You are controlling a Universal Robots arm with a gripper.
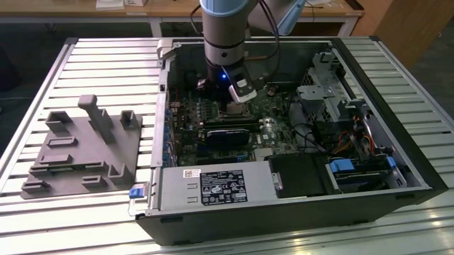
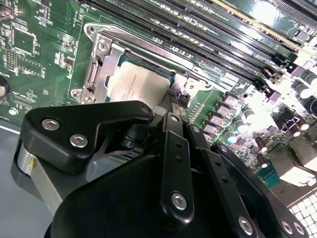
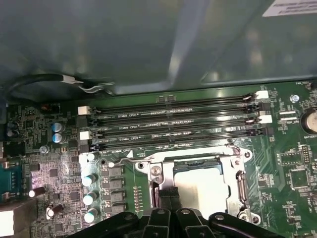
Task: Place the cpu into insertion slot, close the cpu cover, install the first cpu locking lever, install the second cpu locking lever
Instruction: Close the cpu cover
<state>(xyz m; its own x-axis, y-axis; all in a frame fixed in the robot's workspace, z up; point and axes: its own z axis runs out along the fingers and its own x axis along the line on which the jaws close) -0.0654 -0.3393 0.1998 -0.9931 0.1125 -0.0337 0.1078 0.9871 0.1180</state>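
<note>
The gripper (image 3: 167, 192), matte black bolted links, has its two slim fingers pressed together with nothing visible between them. Its tips sit at the side rail of the cpu cover (image 3: 237, 181), on the side nearest the silver capacitors (image 3: 89, 198). Just beside the tips the cpu (image 3: 204, 187) lies flat in the insertion slot (image 3: 195, 162), square and pale, framed by the thin silvery cover. Along the frame's far edge a wire locking lever (image 3: 126, 159) runs parallel to the long black memory slots (image 3: 173, 124). Beyond them stands the grey case wall (image 3: 148, 44).
</note>
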